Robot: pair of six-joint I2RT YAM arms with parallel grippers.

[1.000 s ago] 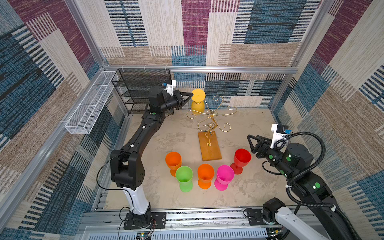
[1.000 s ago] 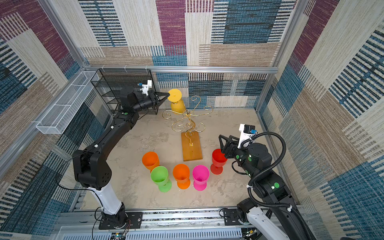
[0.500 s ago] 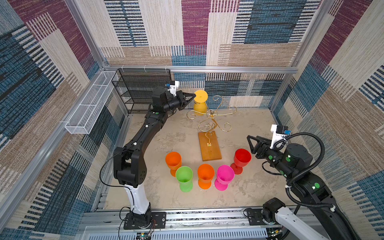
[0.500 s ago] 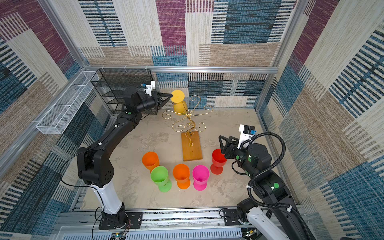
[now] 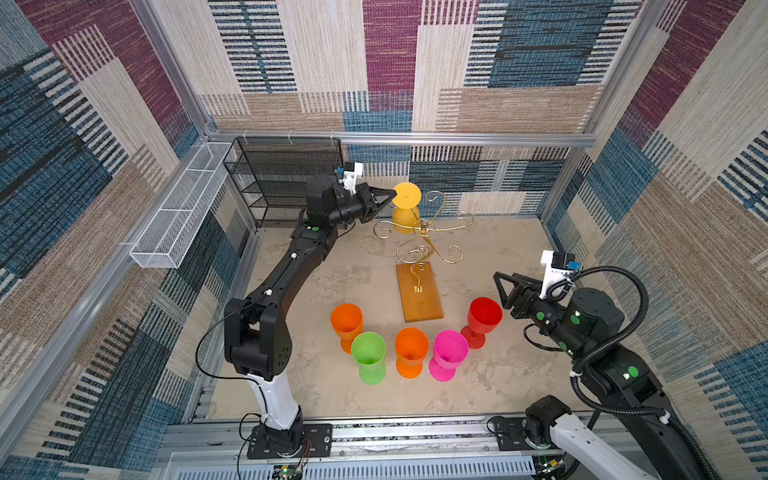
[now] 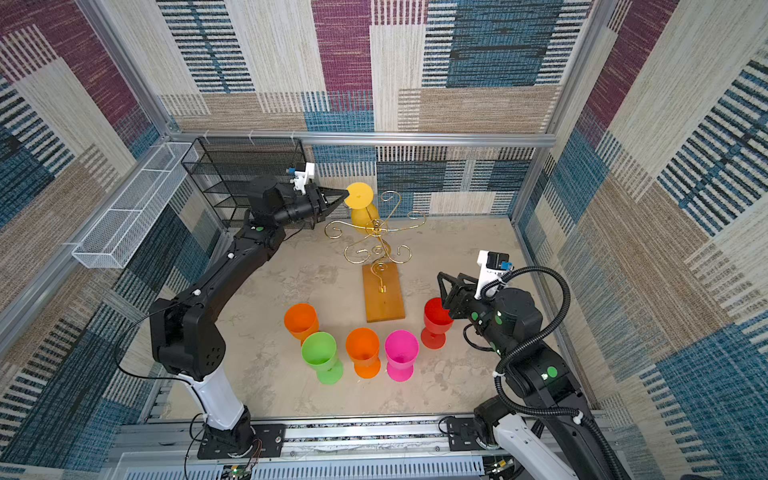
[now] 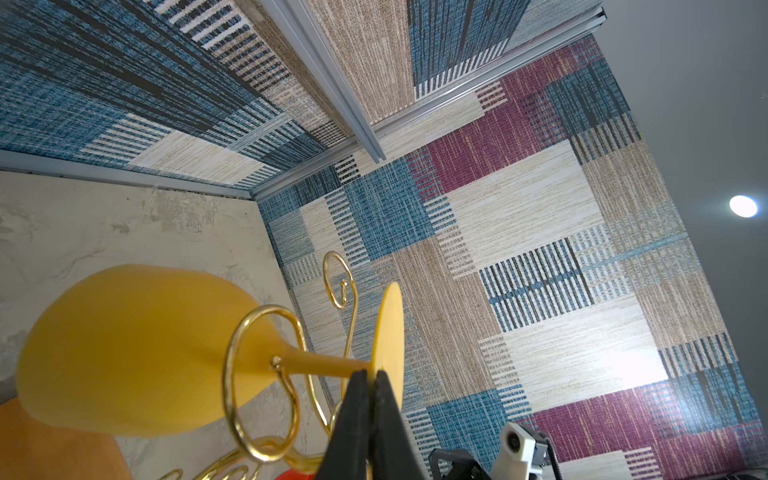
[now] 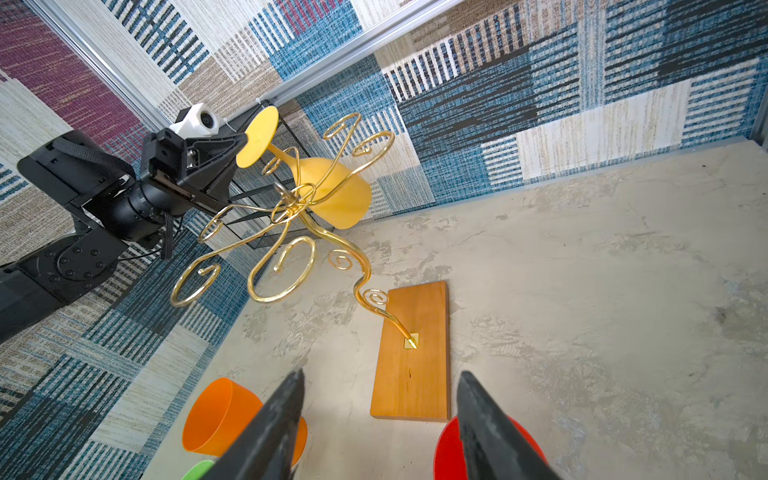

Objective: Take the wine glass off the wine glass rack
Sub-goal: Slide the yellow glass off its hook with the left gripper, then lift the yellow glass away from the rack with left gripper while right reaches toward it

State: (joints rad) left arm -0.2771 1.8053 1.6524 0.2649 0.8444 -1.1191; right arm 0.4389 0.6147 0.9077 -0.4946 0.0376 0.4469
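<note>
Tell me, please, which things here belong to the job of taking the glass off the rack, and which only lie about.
Job:
- yellow glass, stem in a loop of the rack
- rack
- left gripper, shut on the glass's foot

Lying about:
- orange glasses
- green glass
- pink glass
- red glass
- black shelf
- white basket
- right gripper, open, empty

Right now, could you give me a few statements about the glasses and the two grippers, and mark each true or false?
1. The yellow glass hangs upside down on the rack. True.
2. Six glasses stand upright. False: five stand on the table: two orange glasses, green glass, pink glass, red glass.
3. The left gripper is shut, its tips at the yellow glass's foot. True.
4. The red glass is held. False: the right gripper is open and empty near it.
</note>
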